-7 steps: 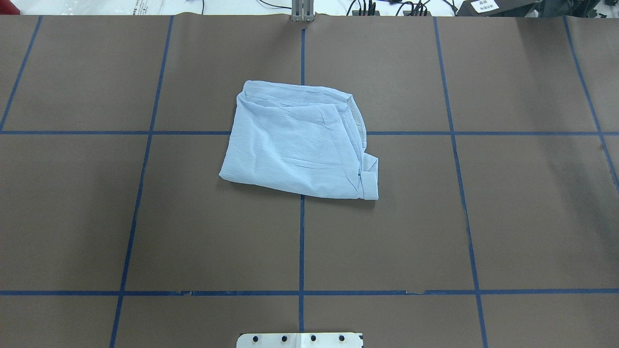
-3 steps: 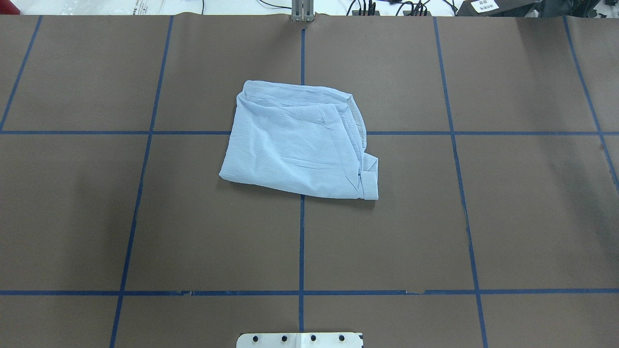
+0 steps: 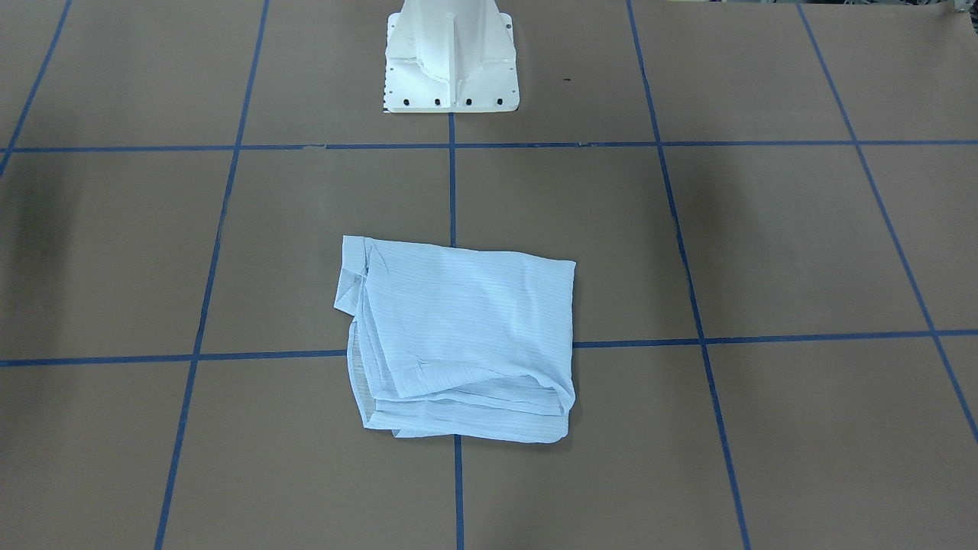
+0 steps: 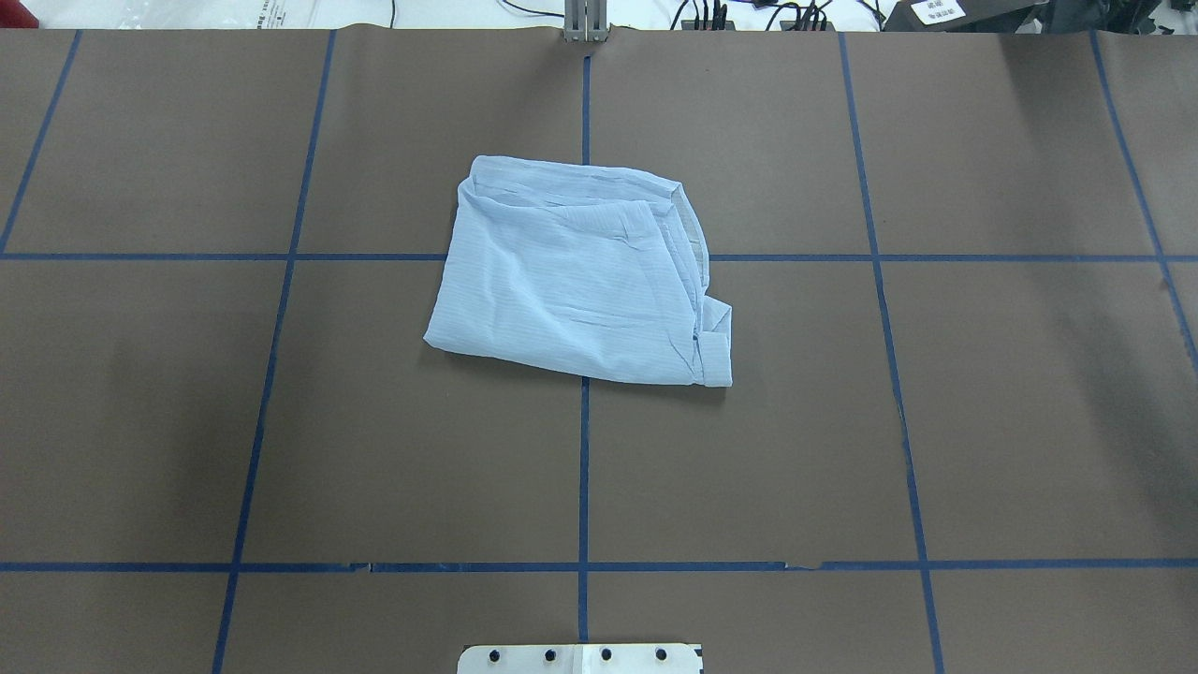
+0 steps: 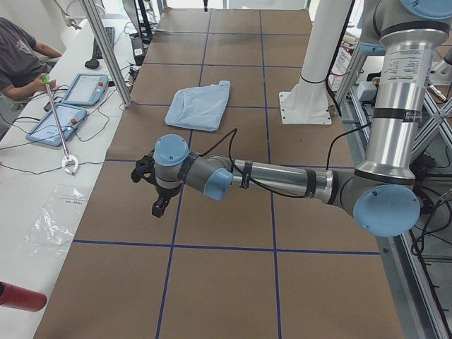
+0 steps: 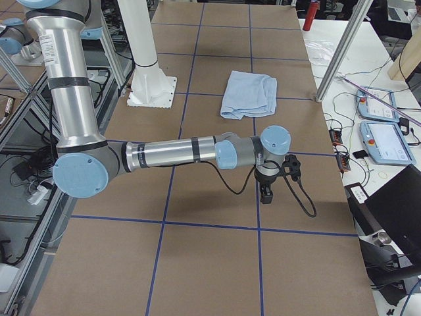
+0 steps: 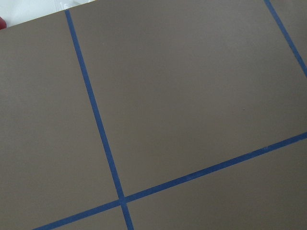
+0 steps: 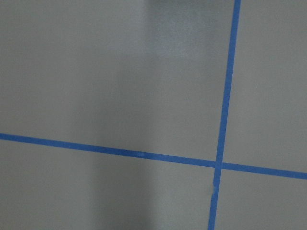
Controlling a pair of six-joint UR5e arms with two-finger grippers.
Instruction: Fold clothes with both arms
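The light-blue shirt [image 4: 571,281] lies folded into a rough rectangle in the middle of the brown table, and also shows in the front view [image 3: 466,336] and both side views [image 5: 200,106] [image 6: 248,94]. Neither arm touches it. My left gripper [image 5: 160,207] hangs over the table well away from the shirt, near the table's left end. My right gripper [image 6: 266,193] hangs over the table near its right end. Both show only in the side views, so I cannot tell if they are open or shut. The wrist views show mostly bare table and blue tape.
The white pedestal [image 3: 451,61] stands at the robot's edge of the table. Blue tape lines [image 4: 583,468] grid the brown surface. An operator [image 5: 18,60] and teach pendants [image 5: 60,120] are beside the far edge, with a red bottle [image 5: 21,296] nearby.
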